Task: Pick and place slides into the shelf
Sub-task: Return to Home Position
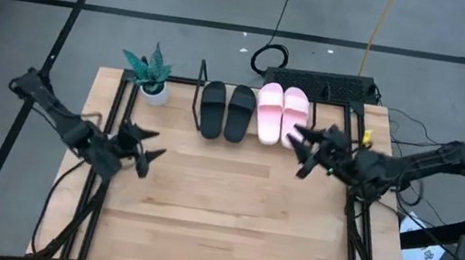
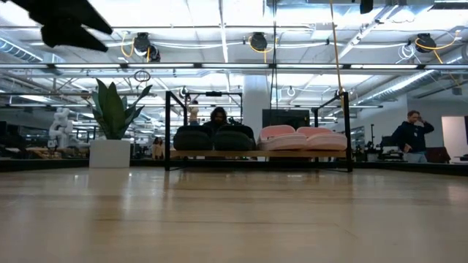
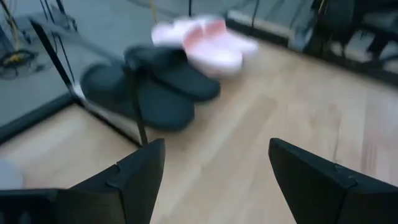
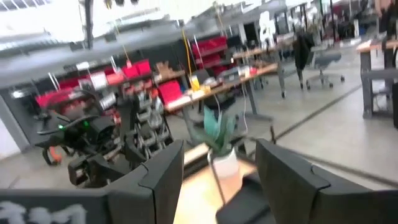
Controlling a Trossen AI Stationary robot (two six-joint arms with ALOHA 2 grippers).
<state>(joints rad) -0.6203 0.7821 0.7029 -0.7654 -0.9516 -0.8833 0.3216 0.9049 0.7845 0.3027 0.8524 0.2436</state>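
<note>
**All four slides on the shelf, both arms clear**

The shelf stands at the far edge of the tabletop, just right of a potted plant. It carries the black slides on its left half and the pink slides on its right. The four lie side by side, lengthwise from near to far, with the pairs grouped by colour. Packed this way, they fill the width of the board. The level view shows them sitting flat inside the wire frame, with their near ends hanging over the edge.

The left tool hovers over the tabletop's left side, near of the plant. Its fingers are spread wide with nothing between them. The right tool hangs just near of the pink pair, close to the shelf's right end, also spread and empty. Neither touches a slide.

No slide is left on the tabletop, so the placing looks finished. What remains is likely just parking the arms. The right one should lift away cleanly so it does not nudge the pink pair.
</note>
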